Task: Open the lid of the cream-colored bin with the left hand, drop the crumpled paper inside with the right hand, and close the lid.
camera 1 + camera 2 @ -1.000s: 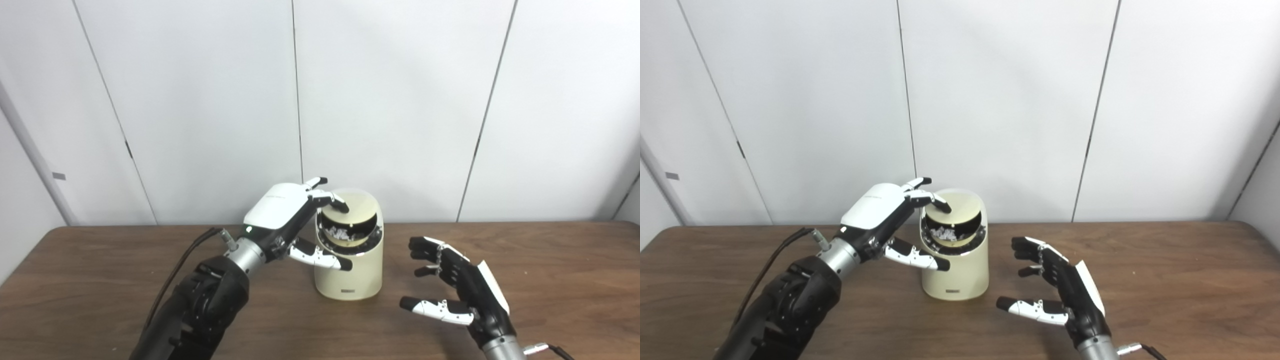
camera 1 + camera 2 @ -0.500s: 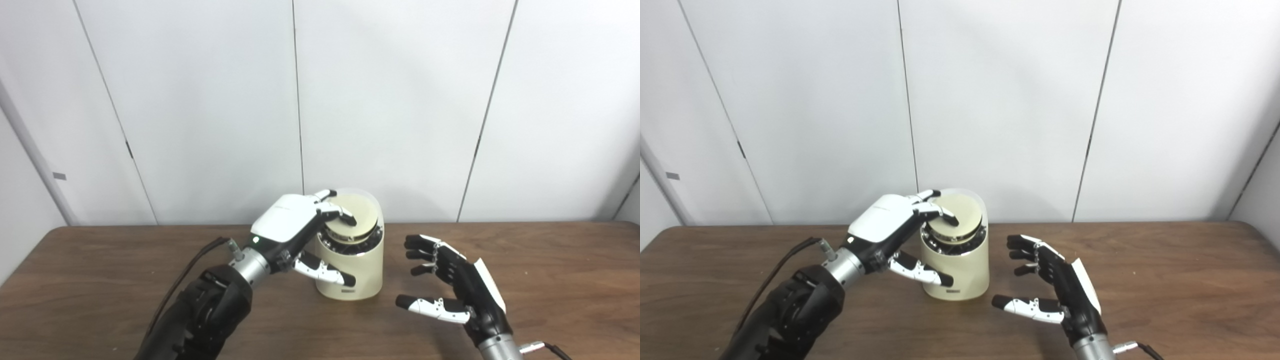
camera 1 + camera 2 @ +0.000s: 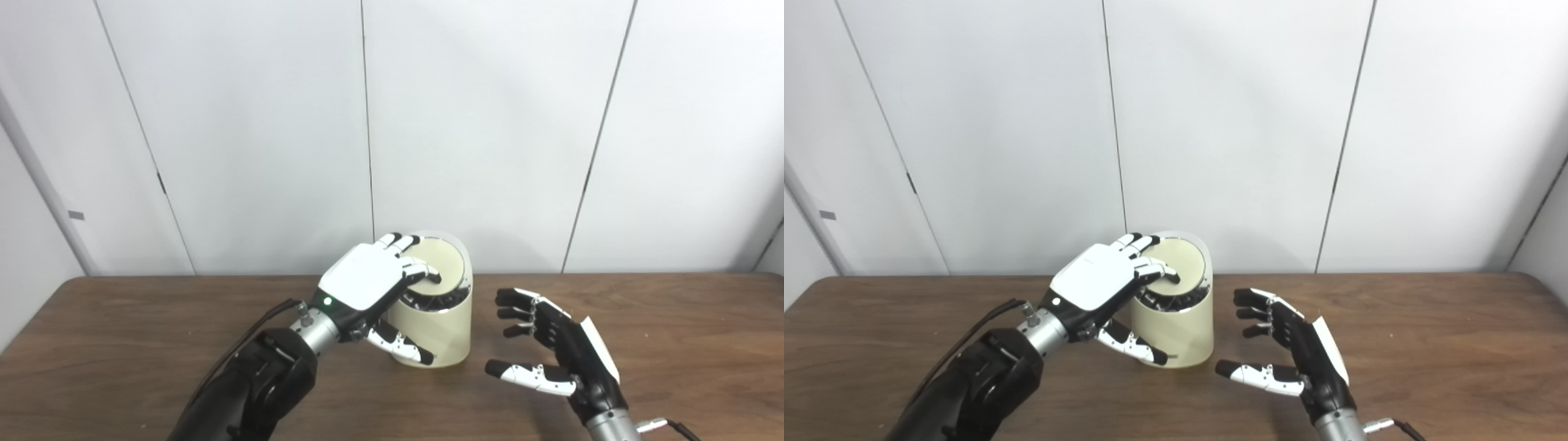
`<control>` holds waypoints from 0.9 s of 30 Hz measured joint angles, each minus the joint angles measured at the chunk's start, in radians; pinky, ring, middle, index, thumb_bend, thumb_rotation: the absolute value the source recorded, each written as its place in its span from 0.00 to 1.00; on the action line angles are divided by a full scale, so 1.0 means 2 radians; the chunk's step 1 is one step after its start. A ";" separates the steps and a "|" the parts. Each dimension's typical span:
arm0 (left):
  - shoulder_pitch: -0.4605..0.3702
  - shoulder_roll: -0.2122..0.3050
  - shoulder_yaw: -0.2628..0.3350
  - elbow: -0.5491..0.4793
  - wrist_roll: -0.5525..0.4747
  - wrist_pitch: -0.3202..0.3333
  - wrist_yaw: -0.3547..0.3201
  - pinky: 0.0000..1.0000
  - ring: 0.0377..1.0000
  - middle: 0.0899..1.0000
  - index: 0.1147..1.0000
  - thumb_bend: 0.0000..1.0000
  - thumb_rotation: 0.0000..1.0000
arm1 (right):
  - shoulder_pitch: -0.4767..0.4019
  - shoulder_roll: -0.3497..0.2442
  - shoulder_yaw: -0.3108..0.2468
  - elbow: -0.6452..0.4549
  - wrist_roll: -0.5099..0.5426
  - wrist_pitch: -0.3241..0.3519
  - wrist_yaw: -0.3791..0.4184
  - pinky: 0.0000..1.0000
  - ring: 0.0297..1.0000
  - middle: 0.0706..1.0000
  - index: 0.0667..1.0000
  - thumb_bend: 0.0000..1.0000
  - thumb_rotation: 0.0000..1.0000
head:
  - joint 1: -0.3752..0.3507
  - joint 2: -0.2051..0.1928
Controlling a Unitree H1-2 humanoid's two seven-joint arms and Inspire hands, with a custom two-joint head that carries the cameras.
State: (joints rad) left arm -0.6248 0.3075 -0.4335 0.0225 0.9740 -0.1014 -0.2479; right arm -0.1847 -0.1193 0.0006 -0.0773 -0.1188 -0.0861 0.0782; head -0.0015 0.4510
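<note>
The cream-colored bin (image 3: 442, 334) stands on the wooden table (image 3: 122, 343) near the middle. Its round lid (image 3: 440, 264) lies nearly flat over the opening, with a dark gap showing along its front edge. My left hand (image 3: 373, 288) rests on the lid, fingers pressing its top, thumb stretched down across the bin's front. It also shows in the right eye view (image 3: 1105, 285). My right hand (image 3: 557, 355) is open and empty, hovering just right of the bin. The crumpled paper is not visible.
White wall panels (image 3: 490, 122) rise right behind the table's far edge. A black cable (image 3: 245, 334) runs along my left forearm. Bare wood lies to the left and right of the bin.
The lid has swung down from tilted open to nearly flat, hiding the paper that showed inside. My left hand followed it down. The right hand barely moved.
</note>
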 measured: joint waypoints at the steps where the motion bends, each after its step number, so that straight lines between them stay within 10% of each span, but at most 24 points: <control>1: -0.002 0.000 -0.002 0.003 0.004 0.000 0.000 1.00 0.98 0.80 0.79 0.96 0.46 | 0.000 0.000 0.000 -0.002 0.000 0.000 0.000 0.63 0.74 0.74 0.72 0.76 0.25 | 0.000 0.002; 27: -0.035 -0.002 -0.021 0.012 0.014 0.026 -0.037 1.00 0.95 0.75 0.74 0.99 0.52 | 0.000 0.001 -0.003 -0.011 0.004 0.012 -0.001 0.59 0.71 0.75 0.72 0.75 0.28 | 0.001 0.002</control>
State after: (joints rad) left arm -0.6954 0.3035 -0.4753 0.0462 1.0023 -0.0496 -0.3217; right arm -0.1841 -0.1180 -0.0048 -0.0994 -0.1116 -0.0631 0.0762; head 0.0000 0.4541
